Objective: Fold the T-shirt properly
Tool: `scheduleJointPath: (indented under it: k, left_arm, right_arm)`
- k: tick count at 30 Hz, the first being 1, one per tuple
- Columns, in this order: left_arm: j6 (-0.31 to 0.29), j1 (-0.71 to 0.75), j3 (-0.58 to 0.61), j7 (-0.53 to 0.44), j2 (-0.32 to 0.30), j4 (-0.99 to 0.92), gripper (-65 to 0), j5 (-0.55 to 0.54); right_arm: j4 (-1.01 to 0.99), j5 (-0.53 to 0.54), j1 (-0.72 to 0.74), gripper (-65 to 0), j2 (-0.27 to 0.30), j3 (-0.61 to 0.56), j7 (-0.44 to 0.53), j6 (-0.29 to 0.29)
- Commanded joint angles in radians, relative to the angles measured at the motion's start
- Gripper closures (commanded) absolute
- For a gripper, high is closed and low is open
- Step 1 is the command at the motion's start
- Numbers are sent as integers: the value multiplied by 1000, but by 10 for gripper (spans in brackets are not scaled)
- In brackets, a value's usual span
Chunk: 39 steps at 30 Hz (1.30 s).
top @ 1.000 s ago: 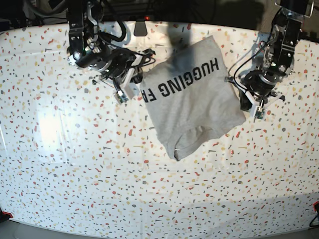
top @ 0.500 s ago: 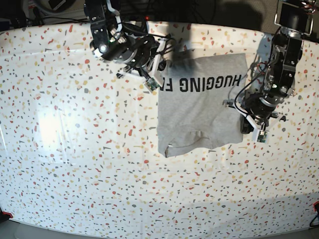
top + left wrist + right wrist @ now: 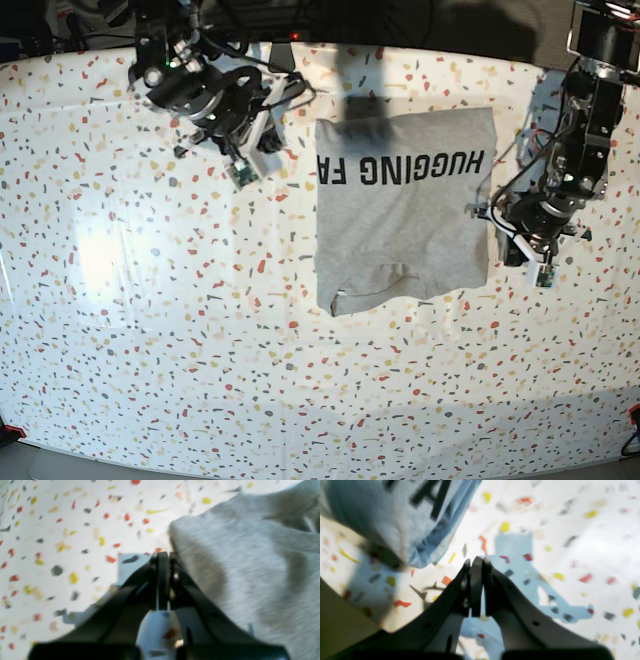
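T-shirt (image 3: pixel 404 210) lettering in base view, wrist views — closed grippers

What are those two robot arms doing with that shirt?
They are folding the T-shirt. Right now it lies folded into a rectangle on the speckled table, with black letters facing up. Neither arm holds it. The left gripper sits shut beside one edge of the shirt, and the right gripper is shut too, off to the other side.

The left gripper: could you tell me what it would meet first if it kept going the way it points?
Probably the speckled table; the T-shirt lies just beside the line of the left gripper, though depth is unclear.
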Motion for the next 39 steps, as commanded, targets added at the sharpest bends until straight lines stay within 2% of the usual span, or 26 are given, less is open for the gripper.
scheduleJointPath:
  k: [1,4,7,11,18,24,28,32,36,39]
  left_arm:
    - [3,-3,-6,-24,-21,19,0,-3]
    - [3,26,-6,-34,-55,21,0,-46]
    - [3,63,-6,-42,-92,34,0,-106]
    - [3,134,-39,-45,-129,108,0,-133]
    - [3,344,-236,-45,-131,298,0,-167]
    - [-1,543,-377,-46,-131,407,0,-170]
    - [-1,657,-433,-59,-130,430,0,-171]
    - [-5,753,-445,-61,-111,438,0,-170]
    - [-61,830,-445,-61,-58,438,0,-166]
    - [-97,878,-445,-60,-7,438,0,-147]
  right_arm:
    - [34,34,0,0,0,34,18,1]
    - [61,99,-4,0,0,141,11,9]
    - [70,164,-6,0,0,233,-10,42]
    - [70,225,-7,0,0,332,-62,72]
    - [70,343,-10,0,0,517,-150,73]
    - [75,556,-16,0,-3,680,-296,73]
    - [116,674,-71,0,-2,785,-348,73]
    - [145,711,-161,0,-3,856,-354,73]
    - [146,710,-254,0,-3,869,-363,73]
    - [146,710,-308,0,-2,869,-418,73]
